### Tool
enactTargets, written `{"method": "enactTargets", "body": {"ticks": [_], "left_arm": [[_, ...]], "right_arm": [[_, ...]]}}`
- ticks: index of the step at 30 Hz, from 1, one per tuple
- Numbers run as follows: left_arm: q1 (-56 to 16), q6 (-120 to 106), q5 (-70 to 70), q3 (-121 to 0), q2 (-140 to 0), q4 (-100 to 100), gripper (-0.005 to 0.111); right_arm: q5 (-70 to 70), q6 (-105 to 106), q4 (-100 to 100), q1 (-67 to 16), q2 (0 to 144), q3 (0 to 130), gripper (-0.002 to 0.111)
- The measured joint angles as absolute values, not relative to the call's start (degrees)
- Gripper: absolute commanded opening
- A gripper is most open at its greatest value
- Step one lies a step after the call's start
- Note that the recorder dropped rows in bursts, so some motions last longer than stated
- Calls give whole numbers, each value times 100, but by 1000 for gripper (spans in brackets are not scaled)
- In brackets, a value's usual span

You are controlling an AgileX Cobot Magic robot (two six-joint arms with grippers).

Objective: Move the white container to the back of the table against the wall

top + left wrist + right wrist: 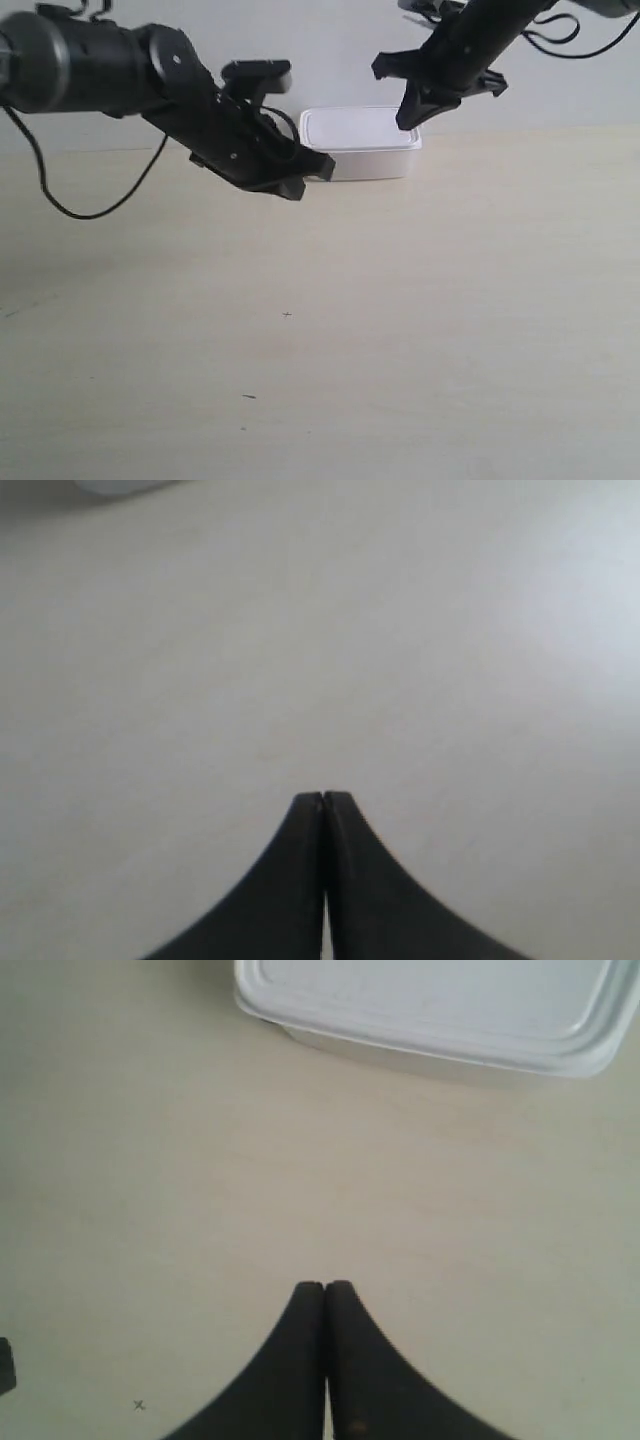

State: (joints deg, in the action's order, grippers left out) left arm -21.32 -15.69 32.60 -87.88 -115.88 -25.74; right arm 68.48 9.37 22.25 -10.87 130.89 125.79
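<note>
on the wide, pale beige wood-grain table (420, 320), the small, shallow white plastic container (360, 143) with a flat rimmed lid sits at the far edge, at the foot of the plain, pale grey-white wall (330, 50). whether it touches the wall cannot be told. the arm at the exterior view's left slants down, its black gripper (318, 168) just beside the container's near left corner. above the container's right end hangs the other black gripper (408, 122). in the wrist views, the left gripper (323, 800) and the right gripper (325, 1286) each have their tips pressed together, holding nothing. the right gripper points toward the container (430, 1005), clear of it.
</note>
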Motion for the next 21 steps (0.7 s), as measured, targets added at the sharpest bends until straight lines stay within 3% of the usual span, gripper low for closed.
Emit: {"method": "enactTargets", "body": {"ticks": [5,11,15,21], "left_arm": [[-2132,-1612,2957,-7743,-10265,-2589,0],[-2132,-1646,2483,-6334,-8562,-2598,0],[-2132,-1646,2088,-5355,-7333,-2598,0],[-2132,-1355,1931,-3824,-4974,-2598,0]], "right_arm": [[6932,949,2225,-1087,12202,12313,0],[6931,1070,2194,-1087,10881,11097,0],[6663,1087,1992,-1087,9888,9833,0],[5554,1371,1923,-1087,7162,6896,0]]}}
